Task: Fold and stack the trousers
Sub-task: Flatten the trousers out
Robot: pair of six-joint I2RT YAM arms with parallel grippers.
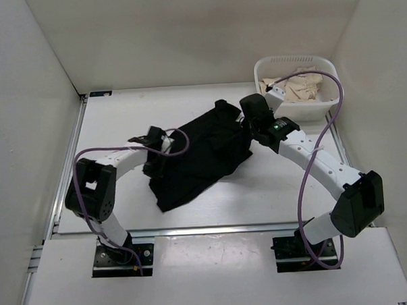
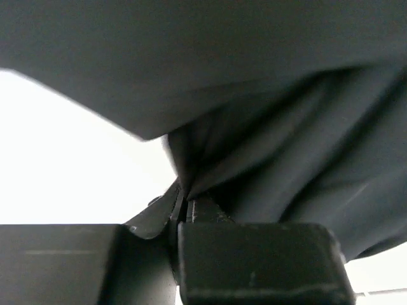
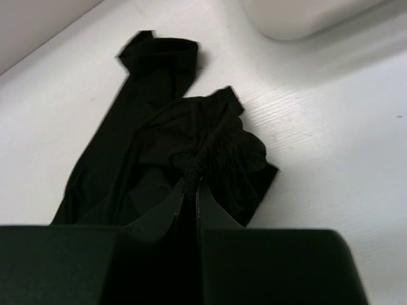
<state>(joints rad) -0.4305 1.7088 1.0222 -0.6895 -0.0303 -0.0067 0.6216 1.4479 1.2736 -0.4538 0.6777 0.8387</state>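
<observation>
1. The trousers (image 1: pixel 202 159) lie in a loose black heap in the middle of the surface (image 1: pixel 273 197), running from the near left toward the far right corner.
2. The left pincer (image 2: pixel 189 204) is clenched on a thin fold at the heap's left side. The right pincer (image 3: pixel 193 183) is clenched on a bunched ridge at its far right end.
3. The step in hand looks like spreading the garment flat before folding. Doing it well likely means drawing both grips apart evenly and low, so the cloth goes taut without slipping free.
4. The cloth is thin, soft and matte, much creased, with one narrow end doubled over. It will probably sag rather than hold shape.
5. A white basket (image 1: pixel 332 76) of pale cloth (image 1: pixel 302 86) sits at the far right corner, so the pull should steer clear of it.
</observation>
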